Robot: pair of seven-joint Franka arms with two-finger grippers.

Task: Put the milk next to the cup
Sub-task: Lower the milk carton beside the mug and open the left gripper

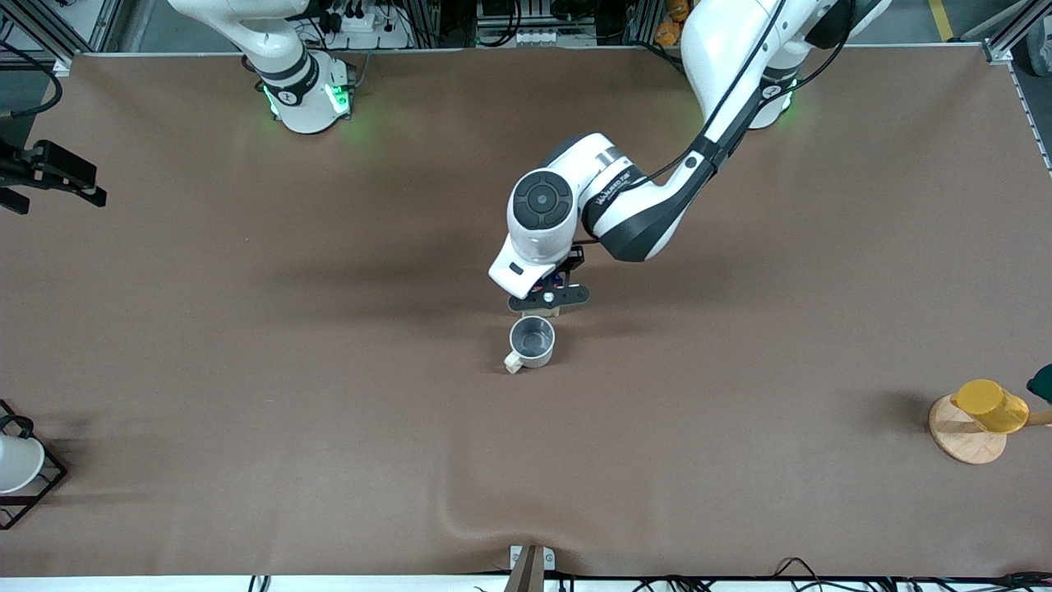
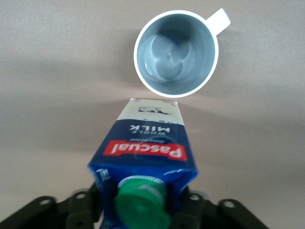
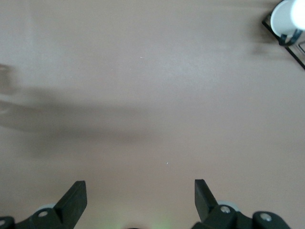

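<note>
The milk (image 2: 147,148), a dark-blue carton with a green cap and red label band, is upright in my left gripper (image 2: 140,202), which is opening at its top. In the front view my left gripper (image 1: 549,300) is at the table's middle. Only a pale bit of the milk (image 1: 549,312) shows under it there. The cream-white cup (image 1: 532,342) with a grey inside stands upright just nearer the front camera than the carton, a small gap apart. The cup also shows in the left wrist view (image 2: 176,52). My right gripper (image 3: 140,191) is open and empty over bare table.
A yellow cup (image 1: 990,405) on a wooden disc stand (image 1: 962,440) sits at the left arm's end of the table. A white cup in a black wire rack (image 1: 16,464) sits at the right arm's end, also in the right wrist view (image 3: 286,16). The brown cloth (image 1: 329,411) has a fold near the front edge.
</note>
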